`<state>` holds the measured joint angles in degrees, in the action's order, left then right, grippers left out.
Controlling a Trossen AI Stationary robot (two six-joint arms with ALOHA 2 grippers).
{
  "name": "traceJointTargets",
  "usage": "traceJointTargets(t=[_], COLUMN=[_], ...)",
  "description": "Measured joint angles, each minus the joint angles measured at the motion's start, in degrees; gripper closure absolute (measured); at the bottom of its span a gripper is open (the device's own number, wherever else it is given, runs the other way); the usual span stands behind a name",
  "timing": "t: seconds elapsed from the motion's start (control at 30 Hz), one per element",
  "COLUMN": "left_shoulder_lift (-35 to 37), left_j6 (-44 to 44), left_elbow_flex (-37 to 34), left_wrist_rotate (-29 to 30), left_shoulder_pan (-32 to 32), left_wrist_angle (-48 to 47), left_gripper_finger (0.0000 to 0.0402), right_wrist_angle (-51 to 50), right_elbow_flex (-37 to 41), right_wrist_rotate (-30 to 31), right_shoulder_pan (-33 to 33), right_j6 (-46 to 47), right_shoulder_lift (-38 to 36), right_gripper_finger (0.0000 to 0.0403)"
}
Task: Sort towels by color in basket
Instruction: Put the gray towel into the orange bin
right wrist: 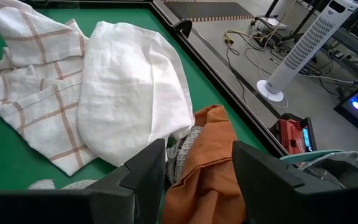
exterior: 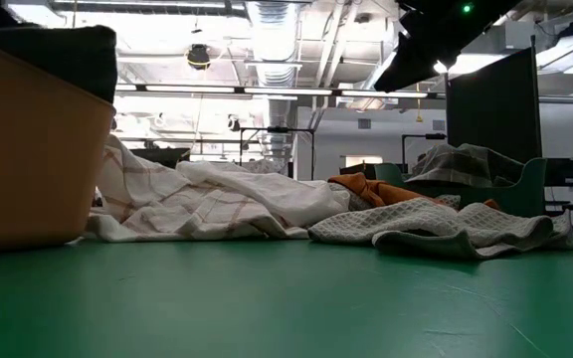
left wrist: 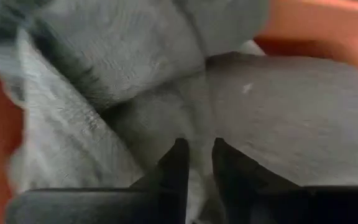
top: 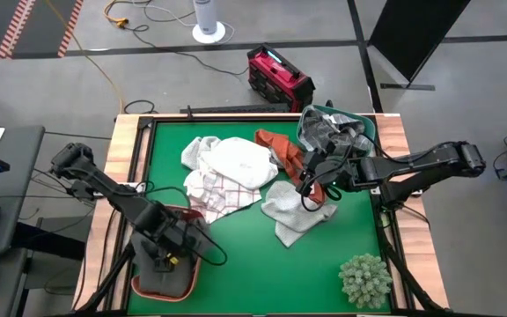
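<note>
My left gripper (top: 172, 251) points down into the rust-brown basket (top: 143, 286) at the table's near left. Its fingers (left wrist: 197, 149) stand a narrow gap apart just over a plain grey towel (left wrist: 260, 106) lying in that basket. My right gripper (top: 309, 180) hangs open, high over the rust-orange towel (right wrist: 207, 168), which lies on the table by the green basket (top: 370, 128). At mid-table lie a white towel (top: 240, 163), a white checked towel (top: 214, 194) and a grey towel (top: 293, 211). My left gripper points down at the grey towel in the rust-brown basket. I cannot tell whether its fingertips (left wrist: 179, 155) touch the cloth.
Grey checked towels (top: 328, 132) fill the green basket at the far right. A spiky pale-green plant ball (top: 365, 279) sits at the near right corner. Bare green tabletop lies in the near middle (top: 262, 273).
</note>
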<state>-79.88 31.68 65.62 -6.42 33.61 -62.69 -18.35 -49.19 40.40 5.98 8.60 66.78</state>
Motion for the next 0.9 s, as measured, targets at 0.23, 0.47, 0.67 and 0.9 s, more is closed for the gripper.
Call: traceJointTargets(t=[0.23, 0.47, 0.67, 0.9], left_shoulder_lift=[0.0, 1.1, 0.1, 0.1], left_j6=[1.6, 6.4, 1.4, 4.6], left_elbow_flex=[10.3, 9.6, 5.0, 2.5], left_wrist_rotate=[0.0, -4.3, -9.2, -12.8], left_shoulder_pan=[0.2, 3.2, 6.2, 10.6], left_wrist_angle=[-21.4, -25.8, -27.1, -27.3], left_gripper_finger=[0.0339, 0.0340, 0.0340, 0.0330], right_wrist_angle=[0.0, -0.2, -0.9, -0.9], right_elbow_flex=[0.0, 0.0, 0.0, 0.0], right_wrist_rotate=[0.0, 0.0, 0.0, -0.1], right_shoulder_pan=[0.0, 0.0, 0.0, 0.0], right_j6=[0.0, 0.1, 0.4, 0.5], right_shoulder_lift=[0.0, 0.0, 0.0, 0.0], right_gripper_finger=[0.0186, 0.0186, 0.0186, 0.0186])
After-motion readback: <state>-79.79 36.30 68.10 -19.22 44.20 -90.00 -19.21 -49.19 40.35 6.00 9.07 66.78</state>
